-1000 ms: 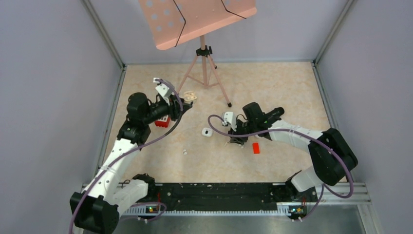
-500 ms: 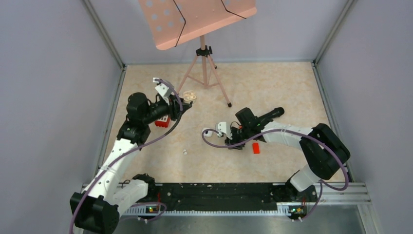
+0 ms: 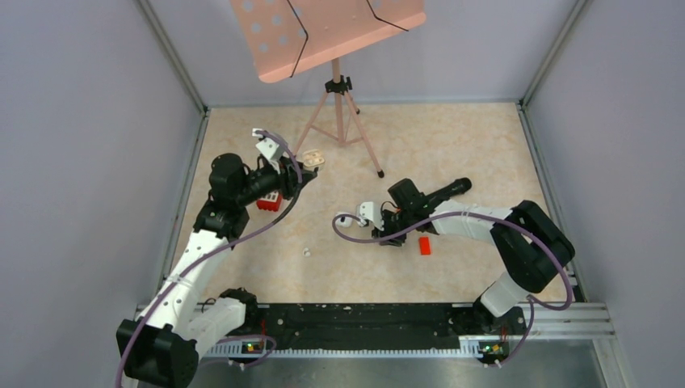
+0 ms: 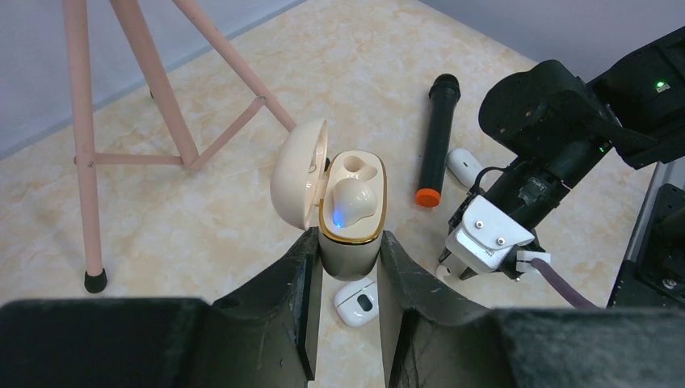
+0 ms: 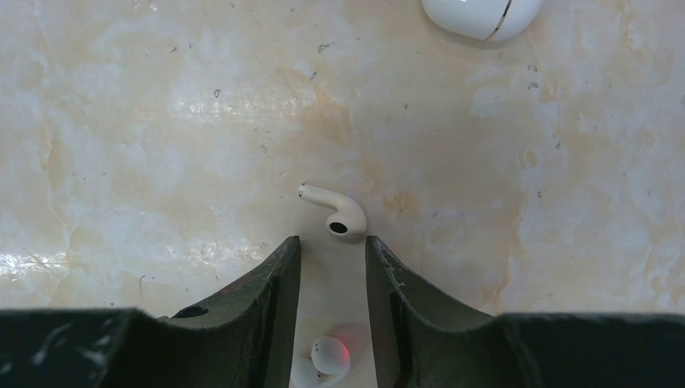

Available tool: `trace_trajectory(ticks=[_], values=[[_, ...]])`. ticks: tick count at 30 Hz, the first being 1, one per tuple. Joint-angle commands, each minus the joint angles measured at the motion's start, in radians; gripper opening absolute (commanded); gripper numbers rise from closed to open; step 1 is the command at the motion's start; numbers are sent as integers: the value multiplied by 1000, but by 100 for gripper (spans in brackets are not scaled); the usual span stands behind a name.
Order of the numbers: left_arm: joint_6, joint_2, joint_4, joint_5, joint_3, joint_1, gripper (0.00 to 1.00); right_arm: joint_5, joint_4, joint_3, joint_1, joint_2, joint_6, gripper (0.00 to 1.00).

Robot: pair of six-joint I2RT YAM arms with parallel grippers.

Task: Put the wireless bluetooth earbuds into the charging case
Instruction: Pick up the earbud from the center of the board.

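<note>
The earbuds lie in a few spots. Nearest, in the right wrist view, one earbud (image 5: pixel 323 358) lies deep in the gap of the right gripper (image 5: pixel 331 242), with a red glow on it. The gripper's two fingers stand apart, and they squeeze nothing. Just past the fingertips a stemmed earbud (image 5: pixel 335 212) lies on the desk (image 5: pixel 161 121). It touches neither finger. Farther on, at the top edge of that view, is part of a white case (image 5: pixel 481 12).

Seen from above, a tiny earbud (image 3: pixel 306 252) lies alone on the desk between the two arms. A small red block (image 3: pixel 425 246) lies just beside the right arm.

The left gripper (image 4: pixel 349 242) is closed tight on the charging case (image 4: pixel 349 234). It holds the case upright, up off the desk. The lid (image 4: pixel 295 182) is open and leans to the left. A seated earbud (image 4: pixel 351 200) rests in the case, with a blue light on it. Behind it is a second cup (image 4: pixel 359 166).

Below the charging case, down on the desk, lies a small white box (image 4: pixel 355 301). Farther off lies a black microphone (image 4: pixel 436 137) with an orange end, next to the right arm. At the back stand the pink legs of a music stand (image 4: pixel 161 97).
</note>
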Motion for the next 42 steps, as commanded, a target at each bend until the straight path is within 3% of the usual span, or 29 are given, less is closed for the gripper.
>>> trace_trajectory(ticks=[1,22,31,42], values=[[-11,-27,53,-3,-8,5,0,10,24,42,16,13,-9,35],[-19,-43,62,-6,-27,10,0,17,-17,89,31,64,-50,27],[-20,-46,65,-6,-32,12,0,40,-11,85,31,67,-21,30],[-18,-40,74,-1,-40,12,0,15,-20,106,34,46,-37,10]])
